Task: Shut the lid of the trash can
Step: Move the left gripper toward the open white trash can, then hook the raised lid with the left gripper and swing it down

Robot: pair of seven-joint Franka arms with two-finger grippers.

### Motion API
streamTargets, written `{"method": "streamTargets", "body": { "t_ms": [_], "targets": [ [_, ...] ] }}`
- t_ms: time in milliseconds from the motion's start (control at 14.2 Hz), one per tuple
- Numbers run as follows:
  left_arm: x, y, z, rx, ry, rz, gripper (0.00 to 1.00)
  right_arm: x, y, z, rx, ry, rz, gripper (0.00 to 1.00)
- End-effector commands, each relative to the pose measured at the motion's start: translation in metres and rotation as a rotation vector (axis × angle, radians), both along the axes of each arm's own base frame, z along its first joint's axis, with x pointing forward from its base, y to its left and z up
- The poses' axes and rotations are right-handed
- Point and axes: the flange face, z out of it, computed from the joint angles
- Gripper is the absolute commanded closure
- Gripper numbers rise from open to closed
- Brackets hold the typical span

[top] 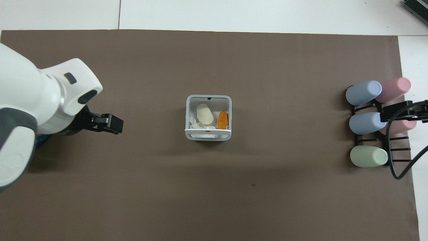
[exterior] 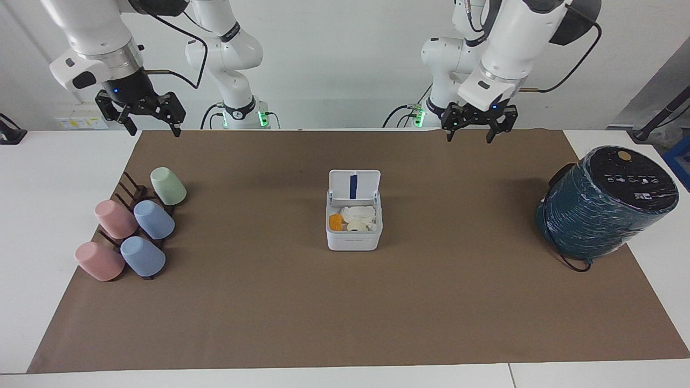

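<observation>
The right claw [exterior: 151,123] hangs in the air with its fingers spread apart and nothing between them, over the cups on the brown mat [exterior: 269,302] at the right arm's end of the tabletop [exterior: 48,178]; that arm waits there. Below it, five cups stand upside down on a dark rack [exterior: 129,188]: a green cup [exterior: 168,186] nearest the robots, then a pink cup [exterior: 115,219] beside a blue cup [exterior: 154,219], then another pink cup [exterior: 99,261] beside another blue cup [exterior: 142,256].

The trash can [exterior: 353,228] stands in the middle of the mat, well apart from both claws. Its lid [exterior: 354,185] stands up on the hinge at the side nearer the robots, the blue strip on its underside showing. The can is open, and inside it lie white crumpled scraps [exterior: 358,215] and an orange piece [exterior: 335,222].

The left claw [exterior: 473,128] is raised over the mat, between the trash can and the teal cylinder [exterior: 604,207], with its fingers apart and holding nothing. In the overhead view the left claw [top: 112,123] shows as a dark tip beside the white wrist. The teal cylinder, wrapped and with a black round top, stands at the left arm's end of the mat.
</observation>
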Motion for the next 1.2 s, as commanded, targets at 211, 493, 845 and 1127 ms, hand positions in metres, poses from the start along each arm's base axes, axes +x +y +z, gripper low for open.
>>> {"method": "streamTargets", "body": {
  "t_ms": [211, 493, 845, 1127],
  "targets": [
    [-0.059, -0.061, -0.025, -0.07, -0.053, 0.182, 0.5, -0.005, -0.001, 0.0, 0.021, 0.006, 0.006, 0.0],
    [-0.08, -0.093, -0.043, -0.201, -0.056, 0.24, 1.0, -0.005, -0.001, 0.0, 0.021, 0.006, 0.006, 0.0],
    [-0.094, -0.131, -0.077, -0.235, -0.083, 0.214, 1.0, -0.005, -0.001, 0.0, 0.021, 0.006, 0.006, 0.0],
    [-0.091, -0.163, -0.11, -0.247, -0.093, 0.235, 1.0, -0.005, -0.001, 0.0, 0.021, 0.006, 0.006, 0.0]
  ]
}}
